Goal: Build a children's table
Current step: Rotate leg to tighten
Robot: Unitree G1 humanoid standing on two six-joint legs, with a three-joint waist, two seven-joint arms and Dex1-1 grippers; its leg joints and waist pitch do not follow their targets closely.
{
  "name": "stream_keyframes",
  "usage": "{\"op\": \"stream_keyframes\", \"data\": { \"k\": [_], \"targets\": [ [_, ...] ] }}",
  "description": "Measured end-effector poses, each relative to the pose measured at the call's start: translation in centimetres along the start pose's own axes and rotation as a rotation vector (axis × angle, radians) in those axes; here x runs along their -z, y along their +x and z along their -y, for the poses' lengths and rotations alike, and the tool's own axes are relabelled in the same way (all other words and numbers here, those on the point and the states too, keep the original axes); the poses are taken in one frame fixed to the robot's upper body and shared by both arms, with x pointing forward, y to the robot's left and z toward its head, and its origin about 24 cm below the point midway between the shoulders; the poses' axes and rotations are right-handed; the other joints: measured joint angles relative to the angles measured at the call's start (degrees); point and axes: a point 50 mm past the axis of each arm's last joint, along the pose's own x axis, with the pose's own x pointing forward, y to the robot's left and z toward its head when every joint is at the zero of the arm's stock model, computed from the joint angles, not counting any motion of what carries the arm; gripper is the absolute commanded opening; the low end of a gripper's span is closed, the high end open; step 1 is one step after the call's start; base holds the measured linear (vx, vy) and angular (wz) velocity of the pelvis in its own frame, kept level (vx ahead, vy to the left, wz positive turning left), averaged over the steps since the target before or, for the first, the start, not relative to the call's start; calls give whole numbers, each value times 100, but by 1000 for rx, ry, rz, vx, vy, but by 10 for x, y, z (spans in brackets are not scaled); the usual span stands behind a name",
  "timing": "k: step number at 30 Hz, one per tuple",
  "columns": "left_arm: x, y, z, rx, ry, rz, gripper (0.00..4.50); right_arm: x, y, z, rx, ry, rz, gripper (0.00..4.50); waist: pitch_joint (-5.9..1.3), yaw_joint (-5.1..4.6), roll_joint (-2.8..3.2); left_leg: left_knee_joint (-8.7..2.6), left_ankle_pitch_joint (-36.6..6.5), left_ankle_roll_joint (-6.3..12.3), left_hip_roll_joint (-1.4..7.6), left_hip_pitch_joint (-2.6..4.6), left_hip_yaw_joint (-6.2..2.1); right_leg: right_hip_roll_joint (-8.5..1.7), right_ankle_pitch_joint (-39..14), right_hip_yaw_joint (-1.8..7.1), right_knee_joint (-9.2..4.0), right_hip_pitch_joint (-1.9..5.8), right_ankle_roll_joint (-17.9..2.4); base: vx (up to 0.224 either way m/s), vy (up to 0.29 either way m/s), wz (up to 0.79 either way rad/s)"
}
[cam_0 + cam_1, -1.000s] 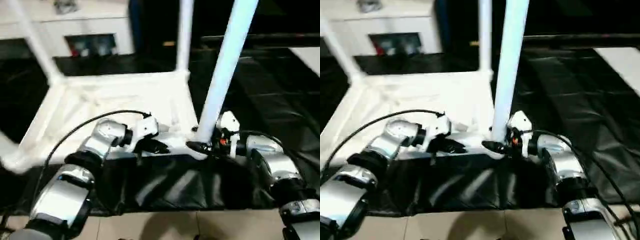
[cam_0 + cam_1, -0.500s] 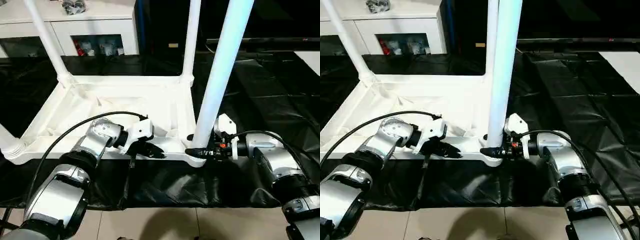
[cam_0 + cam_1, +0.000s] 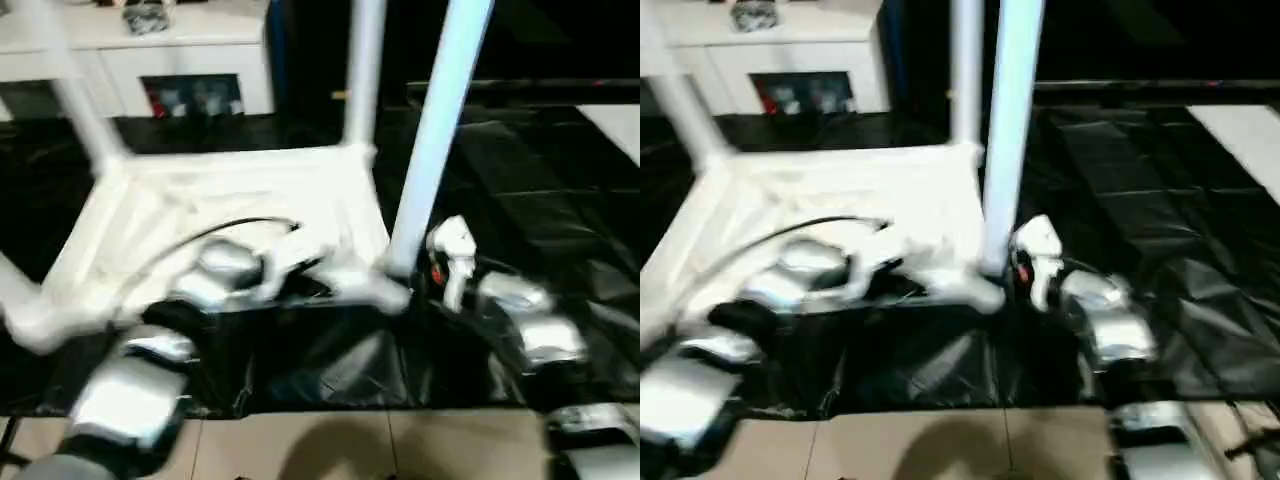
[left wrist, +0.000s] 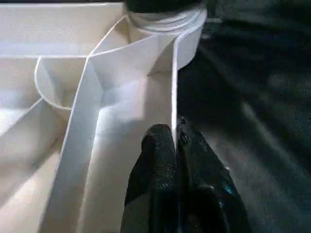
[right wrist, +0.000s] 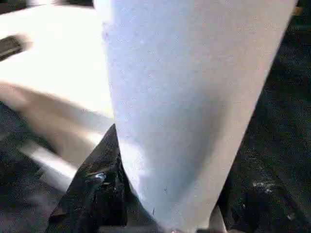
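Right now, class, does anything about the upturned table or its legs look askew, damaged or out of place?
Nothing stands out. The tabletop lies underside up on the black sheet, legs standing in its corner sockets. The left gripper pinches its near rim; the right gripper holds the near right leg at its base.

The upturned tabletop (image 3: 230, 200) fills the centre-left of the head view, its ribbed underside open from above. Upright legs block the corners: one at the upper left (image 3: 75, 95), one at top centre (image 3: 362, 75), and the nearest leg (image 3: 432, 130) rising right of centre. The left gripper (image 4: 176, 145) pinches the near rim wall, closing off that edge; the right gripper (image 5: 160, 213) straddles the nearest leg's base. Black sheeting (image 3: 540, 170) at the right lies open. A white cabinet (image 3: 180, 70) closes the upper left behind.
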Motion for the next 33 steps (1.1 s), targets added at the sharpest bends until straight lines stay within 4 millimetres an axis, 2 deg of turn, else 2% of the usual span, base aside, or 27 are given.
{"op": "stream_keyframes", "data": {
  "k": [4,6,8,10,13,14,15,19,23,25,29,31,33],
  "targets": [
    [-6,14,1,-97,-29,0,0,-4,23,-3,229,67,3,198,-2,-187,0,-1,0,0,-8,1,-22,2,0,-23,-35,10,1,0,0,0],
    [-6,16,2,-102,-32,1,0,-4,26,-5,261,66,-4,198,-6,-234,7,-10,-1,1,-8,1,-41,2,0,-62,-83,27,1,0,0,0],
    [-6,16,2,-103,-32,0,0,-5,27,-5,262,60,-8,198,-7,-260,9,-9,-1,1,-9,-5,-48,-1,0,-70,-97,30,1,0,0,0],
    [-6,15,2,-103,-19,-1,0,-5,27,-5,261,47,-2,254,-7,-288,8,-10,-1,1,-13,-10,-46,-1,0,-63,-100,33,0,0,0,0],
    [-5,13,1,-97,-6,-4,0,-7,28,-6,237,42,8,276,-7,-326,9,-10,-1,2,-16,-23,-46,-2,1,-60,-100,27,-1,0,0,0],
    [-4,10,0,-88,4,-7,0,-7,26,-7,208,31,12,276,-6,-342,9,-10,-1,1,-16,-29,-47,-2,2,-59,-99,22,-2,0,0,0],
    [-3,8,0,-76,12,-9,0,-6,23,-6,169,12,12,302,-6,-348,9,-12,-1,2,-15,-31,-47,-2,4,-58,-99,20,-5,0,0,0],
    [1,-1,-2,-37,36,-3,0,-5,13,-4,20,-52,-4,311,-6,-344,9,-15,-1,2,-4,-33,-46,-1,25,-57,-78,17,-31,0,0,0],
    [4,-11,-3,26,67,2,0,-5,1,-1,-117,-102,-26,311,-5,-314,8,-38,-1,2,6,-36,-37,0,54,-63,-71,12,-60,0,0,0],
    [7,-18,-2,81,81,5,0,-6,-9,0,-218,-125,-34,311,-6,-262,8,-40,-2,1,11,-42,-35,2,61,-66,-64,10,-62,0,0,0],
    [11,-31,1,201,127,-6,0,-8,-27,-2,-464,-182,-89,311,-6,-23,8,-44,-14,10,25,-45,-15,9,61,-72,-50,-6,-63,39,-5,2],
    [13,-35,1,218,141,-15,0,-8,-28,-5,-522,-182,-98,278,-6,75,9,-44,-15,12,27,-48,-6,10,57,-71,-37,-17,-65,0,0,0],
    [12,-37,1,250,159,-22,0,-7,-32,-4,-574,-175,-118,278,-6,164,8,-38,-15,11,27,-46,-2,8,53,-61,-20,-24,-67,0,0,0]
  ]
}}
